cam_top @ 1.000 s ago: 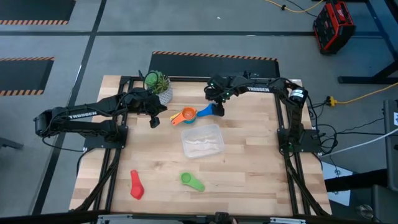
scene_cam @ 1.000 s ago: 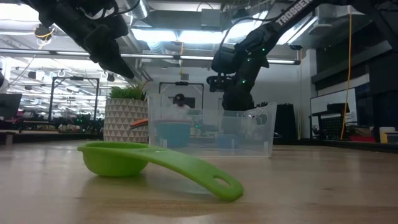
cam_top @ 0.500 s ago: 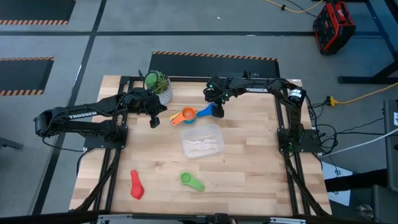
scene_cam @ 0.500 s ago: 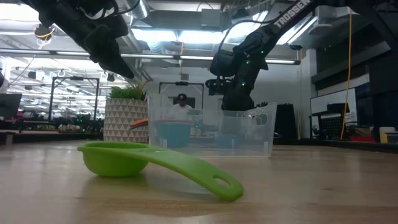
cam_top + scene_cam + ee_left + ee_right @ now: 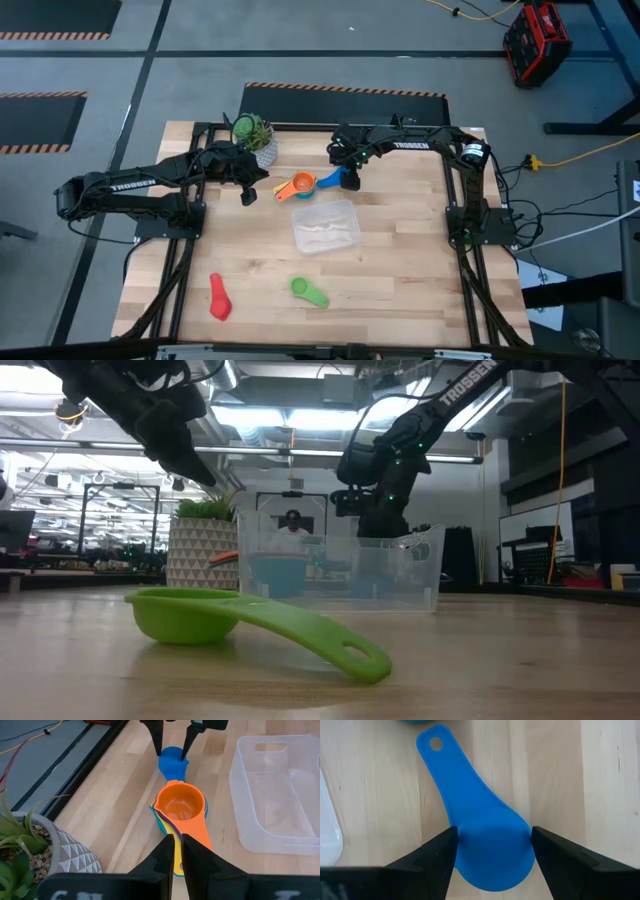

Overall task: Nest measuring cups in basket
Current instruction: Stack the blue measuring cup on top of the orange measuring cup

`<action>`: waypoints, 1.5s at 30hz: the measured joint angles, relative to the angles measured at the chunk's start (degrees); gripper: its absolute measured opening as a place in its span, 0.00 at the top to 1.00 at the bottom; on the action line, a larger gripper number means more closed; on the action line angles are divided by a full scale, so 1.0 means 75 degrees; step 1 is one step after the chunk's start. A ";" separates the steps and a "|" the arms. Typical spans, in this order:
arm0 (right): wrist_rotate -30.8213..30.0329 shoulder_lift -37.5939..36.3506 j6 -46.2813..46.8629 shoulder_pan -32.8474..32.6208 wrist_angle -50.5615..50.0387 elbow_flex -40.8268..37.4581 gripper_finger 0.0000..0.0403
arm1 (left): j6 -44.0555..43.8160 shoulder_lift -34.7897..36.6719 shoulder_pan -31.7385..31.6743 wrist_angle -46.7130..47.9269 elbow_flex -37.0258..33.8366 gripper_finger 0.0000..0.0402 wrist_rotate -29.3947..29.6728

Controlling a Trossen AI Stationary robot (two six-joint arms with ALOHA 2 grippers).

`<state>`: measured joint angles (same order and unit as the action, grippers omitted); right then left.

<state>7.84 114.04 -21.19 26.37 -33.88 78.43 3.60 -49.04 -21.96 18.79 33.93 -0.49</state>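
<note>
Nearest to me, in front of the basket [image 5: 356, 232], the green cup [image 5: 308, 291] and the red cup [image 5: 219, 297] lie on the table untouched, well apart from it. The basket itself is clear plastic, and I see no cup in it. Behind the basket the orange cup [image 5: 180, 807] sits on top of a small stack of cups. The left gripper [image 5: 177, 842] hovers over the handles of this stack, its fingers almost together and holding nothing. Just beyond the stack, behind the basket's far side, lies the bright blue cup [image 5: 487, 845], with its bowl down and its flat handle pointing toward the stack. In the last second only the right gripper [image 5: 492, 837] has moved, and only a little, settling around this bowl. Its fingers are spread, one on each side, but I cannot tell if they already touch. I judge the grasp is prepared but not made, so nesting in the basket is hardly begun. Farthest is the potted plant [image 5: 255, 132].
</note>
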 joint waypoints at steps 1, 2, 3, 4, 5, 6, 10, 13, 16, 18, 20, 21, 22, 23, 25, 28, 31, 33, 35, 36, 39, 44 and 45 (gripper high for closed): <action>-0.0029 -0.0003 0.0078 0.0000 -0.0024 0.0000 0.36 | 0.0000 0.0000 0.0000 0.0000 0.0000 0.93 0.0003; -0.0065 -0.0003 0.0188 0.0000 -0.0046 0.0000 0.36 | 0.0000 0.0000 0.0001 0.0001 0.0000 0.93 0.0003; -0.0069 -0.0003 0.0202 0.0000 -0.0051 0.0000 0.36 | 0.0000 0.0000 0.0003 0.0000 0.0000 0.93 0.0000; -0.0070 -0.0003 0.0208 0.0000 -0.0050 0.0000 0.36 | 0.0000 0.0000 0.0000 0.0000 0.0000 0.93 0.0003; -0.0072 -0.0003 0.0210 0.0000 -0.0051 0.0000 0.36 | 0.0000 0.0000 0.0001 0.0000 0.0000 0.93 0.0001; -0.0077 -0.0001 0.0212 0.0000 -0.0050 0.0000 0.36 | 0.0000 0.0000 0.0001 0.0000 0.0000 0.93 0.0003; -0.0068 0.0146 0.0216 0.0000 0.0007 0.0030 0.36 | 0.0000 0.0000 0.0000 0.0000 0.0000 0.93 0.0003; -0.0067 0.0248 0.0215 -0.0003 0.0043 0.0030 0.36 | 0.0000 0.0000 0.0003 0.0000 0.0000 0.93 0.0001; -0.0155 0.0323 0.0218 0.0000 -0.0137 -0.0030 0.36 | 0.0000 0.0000 0.0002 0.0000 0.0000 0.93 0.0003; -0.0155 0.0329 0.0282 0.0000 -0.0134 -0.0034 0.36 | 0.0000 0.0000 0.0003 0.0000 0.0000 0.93 0.0000; -0.0150 0.0312 0.0367 0.0000 -0.0076 -0.0015 0.36 | 0.0000 0.0000 0.0000 0.0000 0.0000 0.93 0.0002; -0.0150 0.0312 0.0367 0.0000 -0.0074 -0.0015 0.36 | 0.0000 0.0000 0.0003 0.0000 0.0000 0.93 0.0000; -0.0150 0.0312 0.0365 0.0000 -0.0064 -0.0015 0.36 | 0.0000 0.0000 0.0000 0.0000 0.0000 0.93 0.0003; -0.0146 0.0312 0.0362 0.0000 -0.0024 -0.0015 0.36 | 0.0000 0.0000 0.0001 0.0000 0.0000 0.93 0.0001; -0.0124 0.0312 0.0358 0.0000 0.0049 -0.0012 0.36 | 0.0000 0.0000 0.0003 0.0000 0.0000 0.93 0.0003; -0.0091 0.0312 0.0364 0.0000 0.0028 -0.0012 0.36 | 0.0000 0.0000 0.0000 0.0000 0.0000 0.93 0.0000; 0.0204 0.0309 0.0364 0.0005 0.0028 -0.0012 0.36 | 0.0000 0.0000 0.0000 0.0000 0.0000 0.93 0.0000; 0.0564 0.0309 0.0361 0.0069 0.0035 -0.0012 0.36 | 0.0000 0.0000 0.0000 0.0000 0.0000 0.93 0.0003; 0.0901 0.0309 0.0343 0.0137 0.0042 -0.0012 0.36 | 0.0000 0.0000 0.0001 0.0000 0.0000 0.93 0.0000; 0.1001 0.0309 0.0285 0.0169 0.0046 -0.0012 0.36 | 0.0000 0.0000 0.0001 0.0000 0.0000 0.93 0.0002; 0.1133 0.0301 0.0100 0.0192 0.0052 -0.0012 0.36 | 0.0000 0.0000 0.0002 0.0000 0.0000 0.93 0.0000; 0.1404 0.0297 -0.0060 0.0182 0.0051 -0.0010 0.36 | 0.0000 0.0000 0.0001 0.0000 0.0000 0.93 0.0003; 0.1445 0.0297 -0.0068 0.0185 0.0051 -0.0009 0.36 | 0.0000 0.0000 0.0002 0.0000 0.0000 0.93 0.0003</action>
<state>18.68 116.27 -21.69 27.75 -33.50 78.37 3.60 -49.04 -21.94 18.79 33.93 -0.47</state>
